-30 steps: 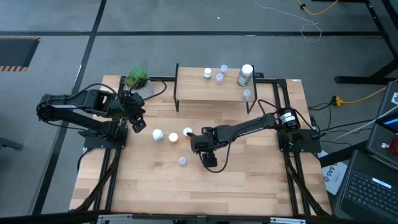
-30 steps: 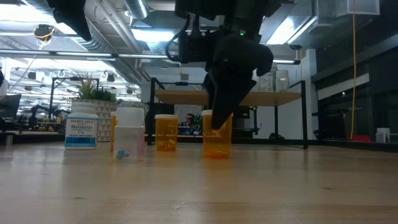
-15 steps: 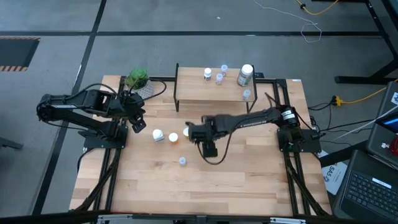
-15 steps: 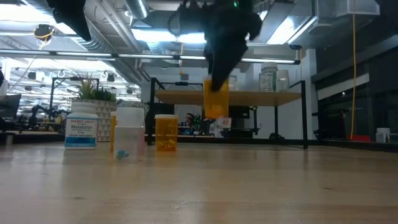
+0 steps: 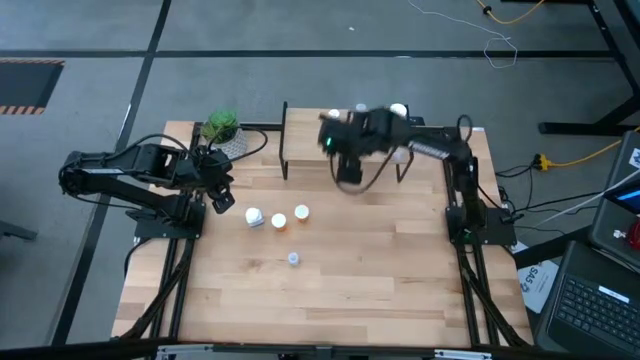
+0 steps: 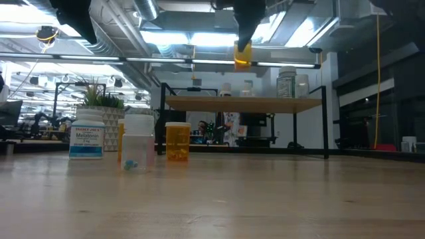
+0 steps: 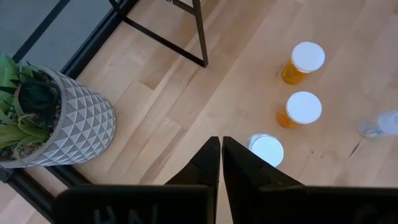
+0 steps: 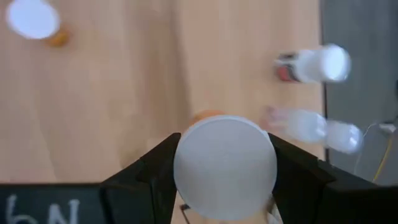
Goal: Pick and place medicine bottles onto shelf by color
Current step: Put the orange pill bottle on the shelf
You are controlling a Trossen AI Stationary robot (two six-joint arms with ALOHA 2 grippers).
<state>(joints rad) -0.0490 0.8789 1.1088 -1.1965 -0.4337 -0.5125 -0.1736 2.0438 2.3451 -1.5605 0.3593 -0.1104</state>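
Note:
My right gripper (image 5: 347, 172) hangs high over the shelf (image 5: 305, 150), shut on an orange medicine bottle (image 6: 243, 54) with a white cap (image 8: 225, 167). Below it, several bottles stand on the shelf (image 6: 246, 103), among them a larger one (image 6: 286, 83). On the table stand a white bottle (image 5: 254, 216), two orange bottles (image 5: 279, 221) (image 5: 301, 212) and a tiny clear one (image 5: 293, 259). My left gripper (image 5: 222, 200) waits shut at the table's left, near the plant, with nothing between its fingers (image 7: 221, 149). My right gripper pinches the orange bottle between its two fingers at its top end, one finger (image 8: 155, 171) on each side of the white cap. The fingers come from above, slanting down. The bottle's orange body hangs below them, roughly upright, lifted clear above the shelf.
A green plant in a patterned pot (image 5: 225, 135) stands at the far left, beside the shelf's black legs (image 7: 199, 37). The table's near half (image 5: 330, 300) is bare wood. Cables and a laptop (image 5: 600, 300) lie beyond the right edge.
My right gripper has lifted the orange bottle off the middle of the table. It has carried the bottle up and toward the far edge, until it hangs over the shelf. The other bottles on the table have stayed in place.

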